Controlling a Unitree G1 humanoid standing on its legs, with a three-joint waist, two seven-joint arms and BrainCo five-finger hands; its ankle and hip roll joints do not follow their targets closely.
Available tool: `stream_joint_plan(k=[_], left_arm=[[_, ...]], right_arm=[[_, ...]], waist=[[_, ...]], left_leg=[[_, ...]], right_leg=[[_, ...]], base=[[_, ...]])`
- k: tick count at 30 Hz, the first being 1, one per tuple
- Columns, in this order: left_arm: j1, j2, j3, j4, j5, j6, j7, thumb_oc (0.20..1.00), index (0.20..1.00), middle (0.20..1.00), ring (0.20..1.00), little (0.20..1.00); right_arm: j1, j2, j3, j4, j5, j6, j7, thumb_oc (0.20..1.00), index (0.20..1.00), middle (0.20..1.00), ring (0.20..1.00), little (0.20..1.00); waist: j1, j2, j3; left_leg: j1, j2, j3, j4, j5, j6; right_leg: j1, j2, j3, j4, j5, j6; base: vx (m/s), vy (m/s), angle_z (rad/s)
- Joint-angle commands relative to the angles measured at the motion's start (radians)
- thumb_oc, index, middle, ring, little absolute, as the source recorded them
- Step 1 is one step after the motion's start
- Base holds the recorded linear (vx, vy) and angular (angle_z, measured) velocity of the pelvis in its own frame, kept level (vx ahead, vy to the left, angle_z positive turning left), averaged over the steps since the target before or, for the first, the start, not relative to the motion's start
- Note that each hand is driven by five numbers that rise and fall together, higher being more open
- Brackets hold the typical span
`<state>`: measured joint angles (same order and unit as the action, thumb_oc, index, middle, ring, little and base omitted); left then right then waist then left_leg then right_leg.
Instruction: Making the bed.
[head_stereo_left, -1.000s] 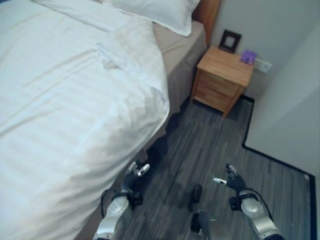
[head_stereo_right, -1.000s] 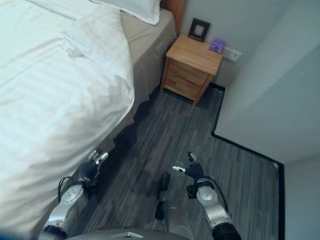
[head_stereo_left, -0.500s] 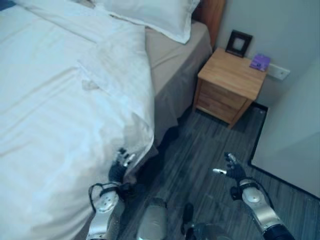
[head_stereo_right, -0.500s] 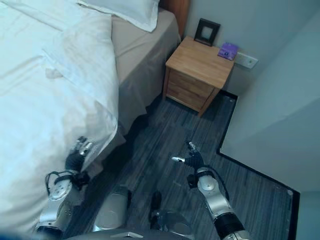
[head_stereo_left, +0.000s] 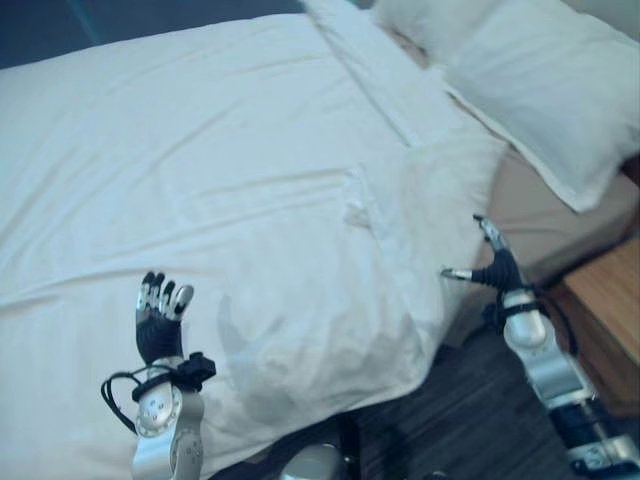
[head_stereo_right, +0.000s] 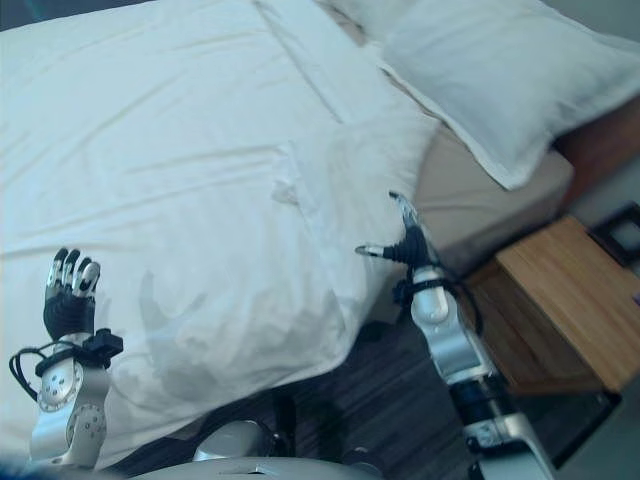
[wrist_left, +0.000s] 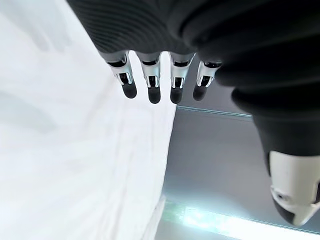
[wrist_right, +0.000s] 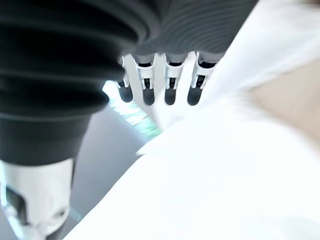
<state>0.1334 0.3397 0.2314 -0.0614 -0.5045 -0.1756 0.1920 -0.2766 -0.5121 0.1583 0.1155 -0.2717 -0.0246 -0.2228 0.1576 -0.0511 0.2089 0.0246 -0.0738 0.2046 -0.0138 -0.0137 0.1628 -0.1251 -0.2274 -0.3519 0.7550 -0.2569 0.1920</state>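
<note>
**Both hands open over the white duvet**

Fingers (wrist_left: 152, 82) of the left hand (head_stereo_left: 160, 322) were straight and spread a little, holding nothing; in its wrist view they stood in a row above the duvet (head_stereo_left: 230, 190), with the thumb (wrist_left: 292, 185) set well apart. From the head camera that hand hung over the near part of the duvet, fingers pointing up the bed, apart from the cloth as far as could be told.

At the bed's right side, the right hand (head_stereo_right: 408, 243) was also open, fingers stretched toward the pillow (head_stereo_right: 500, 75) and the thumb pointing sideways at the duvet's hanging edge. Whether the thumb tip touched the cloth could not be told. Its wrist view showed straight fingers (wrist_right: 170, 80) above white cloth, gripping nothing.

White and striped, the duvet covered most of the bed, wrinkled near the left hand. Its upper right corner was folded back on itself, baring a strip of beige sheet (head_stereo_right: 480, 205) below the pillow. Beside the bed, on the right, stood a wooden nightstand (head_stereo_right: 560, 305), with a dark plank floor (head_stereo_right: 380, 400) in front of it
</note>
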Motion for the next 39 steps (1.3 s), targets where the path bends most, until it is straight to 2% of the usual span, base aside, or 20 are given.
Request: stream_joint_plan(k=[1, 5, 7, 11, 14, 16, 17, 19, 20, 21, 22, 23, 26, 28, 29, 31, 34, 37, 38, 39], left_arm=[[0.01, 0.098, 0.02, -0.106, -0.013, -0.09, -0.003, 1.0, 1.0, 1.0, 1.0, 1.0], [-0.02, 0.144, -0.003, -0.096, -0.021, -0.083, 0.0, 1.0, 1.0, 1.0, 1.0, 1.0], [-0.029, 0.152, -0.009, -0.082, -0.027, -0.077, 0.004, 1.0, 1.0, 1.0, 1.0, 1.0], [-0.018, 0.148, -0.045, -0.075, -0.029, -0.062, -0.017, 1.0, 1.0, 1.0, 1.0, 1.0], [0.019, 0.108, -0.06, -0.086, -0.033, -0.057, -0.019, 1.0, 1.0, 1.0, 1.0, 1.0], [0.013, 0.099, -0.079, -0.082, -0.048, -0.06, -0.008, 1.0, 1.0, 1.0, 1.0, 1.0], [0.004, 0.095, -0.087, -0.085, -0.055, -0.062, -0.01, 1.0, 1.0, 1.0, 1.0, 1.0], [-0.011, 0.085, -0.091, -0.075, -0.057, -0.059, -0.007, 1.0, 1.0, 1.0, 1.0, 1.0], [-0.018, 0.075, -0.084, -0.069, -0.067, -0.067, 0.0, 1.0, 1.0, 1.0, 1.0, 1.0], [-0.018, 0.075, -0.083, -0.069, -0.067, -0.067, 0.0, 1.0, 1.0, 1.0, 1.0, 1.0], [-0.042, 0.041, -0.095, -0.05, -0.083, -0.072, 0.035, 1.0, 1.0, 1.0, 1.0, 1.0], [-0.056, 0.016, -0.099, -0.035, -0.126, -0.088, 0.029, 1.0, 1.0, 1.0, 1.0, 1.0], [-0.019, -0.045, -0.105, -0.081, -0.138, -0.093, 0.026, 1.0, 1.0, 1.0, 1.0, 1.0], [-0.002, -0.066, -0.112, -0.122, -0.149, -0.099, -0.006, 1.0, 1.0, 1.0, 1.0, 1.0], [-0.003, -0.066, -0.112, -0.123, -0.149, -0.099, -0.006, 1.0, 1.0, 1.0, 1.0, 1.0], [0.017, -0.081, -0.117, -0.138, -0.161, -0.098, -0.013, 1.0, 1.0, 1.0, 1.0, 1.0], [0.033, -0.1, -0.123, -0.139, -0.171, -0.084, -0.018, 1.0, 1.0, 1.0, 1.0, 1.0], [0.053, -0.111, -0.127, -0.139, -0.155, -0.085, -0.009, 1.0, 1.0, 1.0, 1.0, 1.0], [0.054, -0.11, -0.119, -0.156, -0.131, -0.104, 0.002, 1.0, 1.0, 1.0, 1.0, 1.0], [0.05, -0.11, -0.112, -0.163, -0.13, -0.117, 0.01, 1.0, 1.0, 1.0, 1.0, 1.0]], right_arm=[[-0.07, -0.03, -0.044, 0.023, -0.051, -0.018, -0.076, 1.0, 1.0, 1.0, 1.0, 1.0], [-0.12, -0.051, -0.055, 0.041, -0.044, 0.008, -0.105, 1.0, 1.0, 1.0, 1.0, 1.0], [-0.11, -0.036, -0.077, 0.034, -0.028, 0.014, -0.122, 1.0, 1.0, 1.0, 1.0, 1.0], [-0.062, 0.0, -0.106, -0.011, -0.024, 0.019, -0.13, 1.0, 1.0, 1.0, 1.0, 1.0], [0.037, 0.046, -0.105, -0.06, -0.043, 0.005, -0.11, 1.0, 1.0, 1.0, 1.0, 1.0], [0.064, 0.049, -0.098, -0.073, -0.038, -0.007, -0.111, 1.0, 1.0, 1.0, 1.0, 1.0], [0.073, 0.045, -0.098, -0.089, -0.046, -0.005, -0.11, 1.0, 1.0, 1.0, 1.0, 1.0], [0.06, 0.043, -0.086, -0.117, -0.056, -0.017, -0.112, 1.0, 1.0, 1.0, 1.0, 1.0], [0.039, 0.045, -0.072, -0.115, -0.053, -0.021, -0.118, 1.0, 1.0, 1.0, 1.0, 1.0], [0.039, 0.045, -0.072, -0.115, -0.053, -0.021, -0.119, 1.0, 1.0, 1.0, 1.0, 1.0], [0.027, 0.029, -0.075, -0.13, -0.054, -0.029, -0.14, 1.0, 1.0, 1.0, 1.0, 1.0], [0.011, 0.006, -0.066, -0.155, -0.053, -0.029, -0.135, 1.0, 1.0, 1.0, 1.0, 1.0], [0.021, 0.016, -0.028, -0.221, -0.082, -0.043, -0.127, 1.0, 1.0, 1.0, 1.0, 1.0], [0.016, 0.022, -0.005, -0.267, -0.105, -0.054, -0.123, 1.0, 1.0, 1.0, 1.0, 1.0], [0.016, 0.022, -0.005, -0.268, -0.105, -0.053, -0.123, 1.0, 1.0, 1.0, 1.0, 1.0], [0.016, 0.02, 0.012, -0.27, -0.131, -0.057, -0.114, 1.0, 1.0, 1.0, 1.0, 1.0], [0.038, 0.018, -0.009, -0.279, -0.152, -0.053, -0.111, 1.0, 1.0, 1.0, 1.0, 1.0], [0.056, 0.014, -0.015, -0.278, -0.161, -0.054, -0.114, 1.0, 1.0, 1.0, 1.0, 1.0], [0.042, 0.008, -0.006, -0.279, -0.16, -0.063, -0.117, 1.0, 1.0, 1.0, 1.0, 1.0], [0.035, 0.004, -0.004, -0.276, -0.157, -0.065, -0.121, 1.0, 1.0, 1.0, 1.0, 1.0]], waist=[[0.035, -0.029, 0.014], [0.038, -0.056, 0.015], [0.033, -0.066, 0.013], [0.008, -0.064, 0.005], [-0.027, -0.038, -0.013], [-0.051, -0.024, -0.007], [-0.058, -0.025, -0.005], [-0.061, -0.018, 0.002], [-0.065, -0.004, 0.011], [-0.066, -0.003, 0.01], [-0.08, 0.021, 0.038], [-0.09, 0.02, 0.046], [-0.11, 0.012, 0.033], [-0.127, 0.013, 0.024], [-0.127, 0.013, 0.024], [-0.131, 0.027, 0.014], [-0.146, 0.057, -0.002], [-0.145, 0.072, -0.007], [-0.132, 0.063, 0.004], [-0.121, 0.055, 0.013]], left_leg=[[0.021, 0.103, 0.007, -0.073, -0.056, -0.097], [-0.001, 0.143, -0.066, -0.073, -0.045, -0.149], [-0.012, 0.17, -0.105, -0.073, -0.039, -0.169], [-0.025, 0.218, -0.175, -0.073, -0.035, -0.199], [-0.048, 0.298, -0.231, -0.073, -0.014, -0.257], [-0.075, 0.342, -0.266, -0.073, 0.006, -0.294], [-0.083, 0.347, -0.28, -0.073, 0.019, -0.302], [-0.107, 0.377, -0.291, -0.073, 0.067, -0.322], [-0.136, 0.398, -0.296, -0.073, 0.109, -0.335], [-0.138, 0.399, -0.298, -0.073, 0.109, -0.335], [-0.234, 0.423, -0.261, -0.073, 0.237, -0.365], [-0.241, 0.403, -0.252, -0.073, 0.218, -0.356], [-0.157, 0.306, -0.23, -0.056, 0.115, -0.274], [-0.097, 0.236, -0.147, 0.127, -0.013, -0.241], [-0.102, 0.236, -0.147, 0.131, -0.012, -0.241], [-0.071, 0.183, -0.133, 0.132, -0.067, -0.221], [-0.006, 0.2, -0.088, 0.04, -0.055, -0.218], [0.016, 0.181, -0.15, -0.012, -0.035, -0.219], [0.003, 0.163, -0.223, 0.019, -0.045, -0.225], [-0.01, 0.163, -0.244, 0.038, -0.046, -0.233]], right_leg=[[0.086, 0.007, -0.003, -0.311, 0.261, -0.01], [0.104, -0.02, 0.039, -0.583, 0.258, -0.032], [0.1, -0.047, 0.094, -0.662, 0.334, -0.021], [0.115, -0.116, 0.212, -0.698, 0.424, -0.011], [0.143, -0.18, 0.381, -0.7, 0.493, 0.011], [0.135, -0.154, 0.477, -0.687, 0.448, 0.025], [0.135, -0.131, 0.509, -0.685, 0.377, 0.023], [0.125, -0.082, 0.508, -0.647, 0.169, 0.015], [0.107, -0.052, 0.484, -0.611, 0.104, -0.004], [0.104, -0.051, 0.483, -0.608, 0.102, -0.004], [0.09, -0.012, 0.431, -0.596, 0.06, -0.037], [0.07, 0.002, 0.411, -0.589, 0.056, -0.051], [0.052, 0.022, 0.366, -0.694, 0.133, -0.075], [0.075, 0.025, 0.348, -0.804, 0.191, -0.081], [0.074, 0.025, 0.349, -0.808, 0.196, -0.081], [0.08, 0.049, 0.33, -0.828, 0.204, -0.089], [0.115, 0.075, 0.298, -0.835, 0.191, -0.094], [0.139, 0.087, 0.275, -0.831, 0.193, -0.103], [0.15, 0.085, 0.277, -0.833, 0.205, -0.104], [0.151, 0.079, 0.272, -0.835, 0.205, -0.105]], base=[[0.15, -0.203, 0.83], [0.18, -0.315, 0.96], [0.2, -0.412, 0.92], [0.16, -0.465, 1.01], [0.22, -0.85, 0.6], [0.06, -0.653, 0.17], [0.04, -0.565, 0.35], [-0.01, -0.574, 0.45], [-0.06, -0.416, 0.0], [-0.24, -0.533, -0.34], [-0.28, -0.544, -0.28], [-0.38, -0.708, 0.21], [-0.25, -0.401, 0.32], [-0.21, -0.358, -0.3], [-0.14, -0.236, -0.13], [-0.04, -0.136, -0.07], [0.04, -0.068, 0.26], [0.02, -0.018, 0.4], [-0.07, 0.02, 0.32], [-0.14, 0.068, 0.34]])
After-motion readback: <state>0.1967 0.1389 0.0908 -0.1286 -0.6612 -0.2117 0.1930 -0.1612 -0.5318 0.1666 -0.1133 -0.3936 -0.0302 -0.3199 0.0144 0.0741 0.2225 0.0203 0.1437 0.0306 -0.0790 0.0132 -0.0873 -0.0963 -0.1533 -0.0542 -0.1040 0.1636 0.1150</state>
